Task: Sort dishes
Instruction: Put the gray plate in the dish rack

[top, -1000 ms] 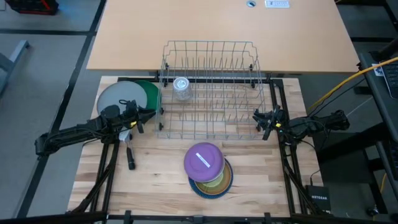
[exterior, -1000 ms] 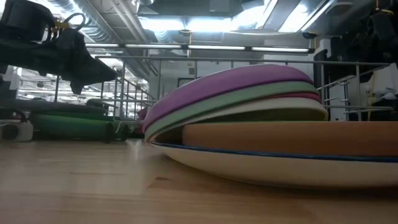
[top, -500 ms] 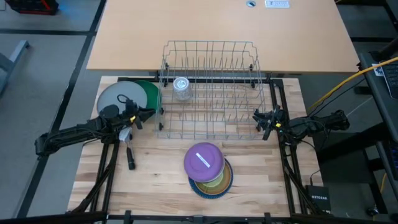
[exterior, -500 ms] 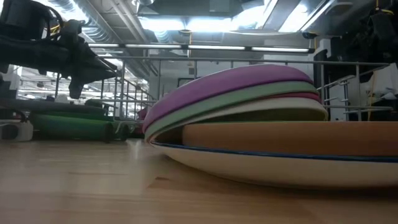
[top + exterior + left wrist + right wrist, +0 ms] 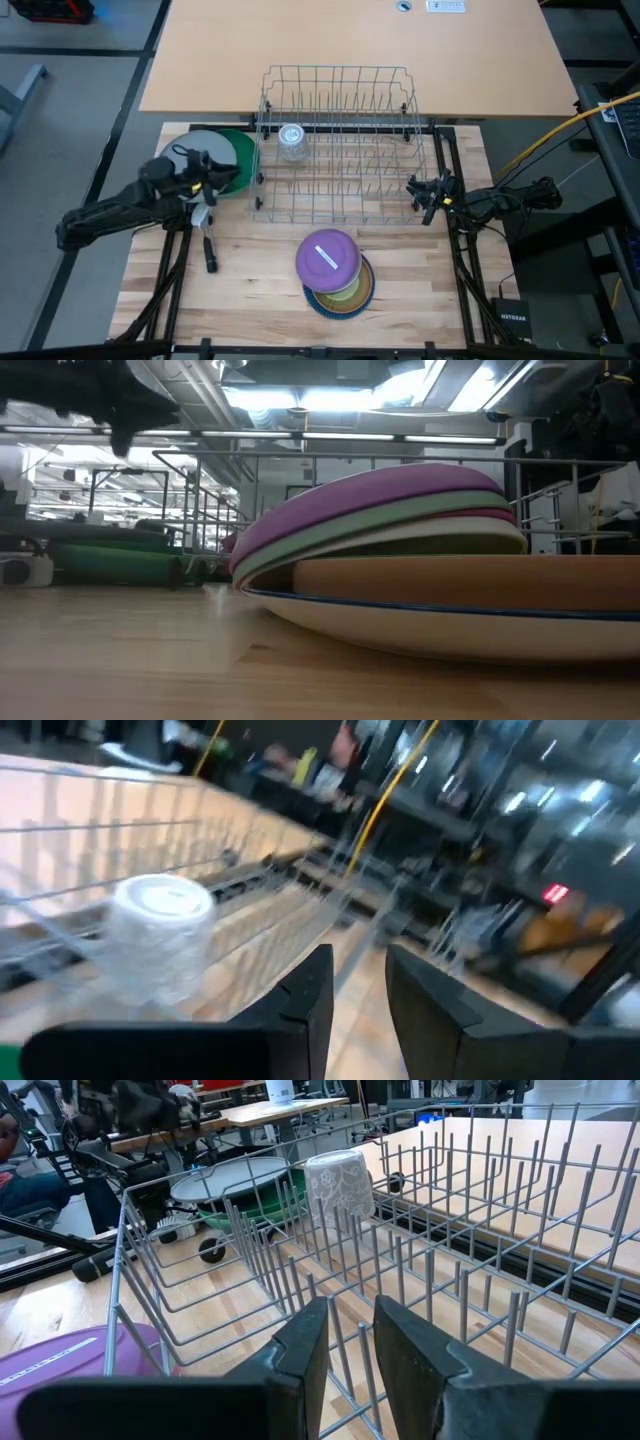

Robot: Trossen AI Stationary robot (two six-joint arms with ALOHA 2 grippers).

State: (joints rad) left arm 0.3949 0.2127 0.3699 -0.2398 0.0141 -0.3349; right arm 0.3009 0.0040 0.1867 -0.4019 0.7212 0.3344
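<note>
A stack of dishes (image 5: 336,276) rests on the wooden table near its front edge. A purple plate (image 5: 380,488) lies tilted on top, and a blue-rimmed plate (image 5: 420,628) is at the bottom. At the far left, a grey plate (image 5: 190,152) lies on green dishes (image 5: 243,150). My left gripper (image 5: 232,180) hovers level above their near edge, beside the rack's left end. Its fingers (image 5: 358,965) stand narrowly open on nothing. My right gripper (image 5: 412,190) waits at the rack's right end, with its fingers (image 5: 350,1315) narrowly open and holding nothing.
A metal wire dish rack (image 5: 340,140) stands at the middle of the table's far side, with a clear cup (image 5: 291,141) upside down in its left part. A short dark object (image 5: 208,250) lies on the wood near the left arm. Bare wood surrounds the stack.
My left gripper has risen well above the table and drawn back a little toward the table's left edge. It stays level and its finger gap is unchanged. No dish has moved.
</note>
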